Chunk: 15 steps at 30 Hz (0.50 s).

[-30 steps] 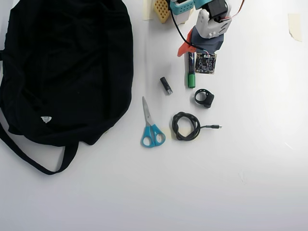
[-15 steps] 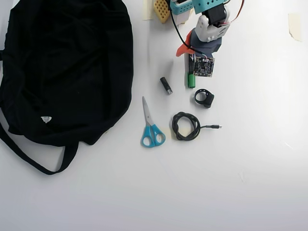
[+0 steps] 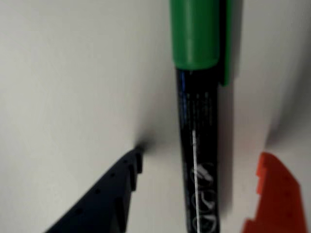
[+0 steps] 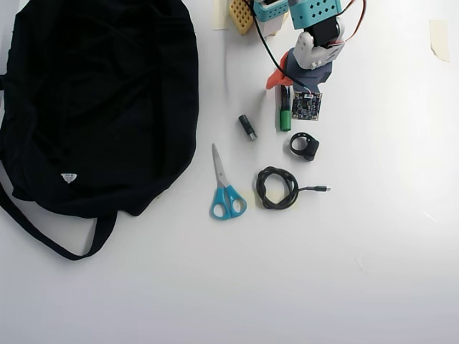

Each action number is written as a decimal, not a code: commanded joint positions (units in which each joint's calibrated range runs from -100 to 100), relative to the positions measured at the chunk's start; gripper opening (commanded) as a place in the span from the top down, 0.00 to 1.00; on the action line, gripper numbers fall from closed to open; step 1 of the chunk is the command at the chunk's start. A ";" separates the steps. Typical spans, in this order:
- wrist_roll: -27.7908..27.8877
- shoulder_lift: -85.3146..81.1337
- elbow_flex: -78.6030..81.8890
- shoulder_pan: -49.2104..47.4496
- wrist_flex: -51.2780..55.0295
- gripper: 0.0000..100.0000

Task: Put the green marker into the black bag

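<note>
The green marker (image 3: 198, 145) lies flat on the white table, black barrel with white print and a green cap at the top of the wrist view. My gripper (image 3: 200, 156) is open and straddles its barrel: the dark blue finger (image 3: 112, 194) on the left, the orange finger (image 3: 274, 194) on the right, each with a gap to the marker. In the overhead view the gripper (image 4: 285, 89) is at the top centre over the marker's (image 4: 285, 116) upper end. The black bag (image 4: 93, 107) lies far to the left, strap trailing down.
In the overhead view a short dark battery (image 4: 247, 127) lies just left of the marker. A small black ring-shaped part (image 4: 305, 146), a coiled black cable (image 4: 278, 188) and blue-handled scissors (image 4: 224, 188) lie below it. The arm base (image 4: 301, 11) is at the top edge.
</note>
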 commanded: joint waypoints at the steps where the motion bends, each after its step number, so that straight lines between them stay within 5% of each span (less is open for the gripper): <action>1: 0.02 0.46 0.16 0.19 -0.83 0.70; 15: 0.02 0.46 0.25 0.34 -0.83 0.81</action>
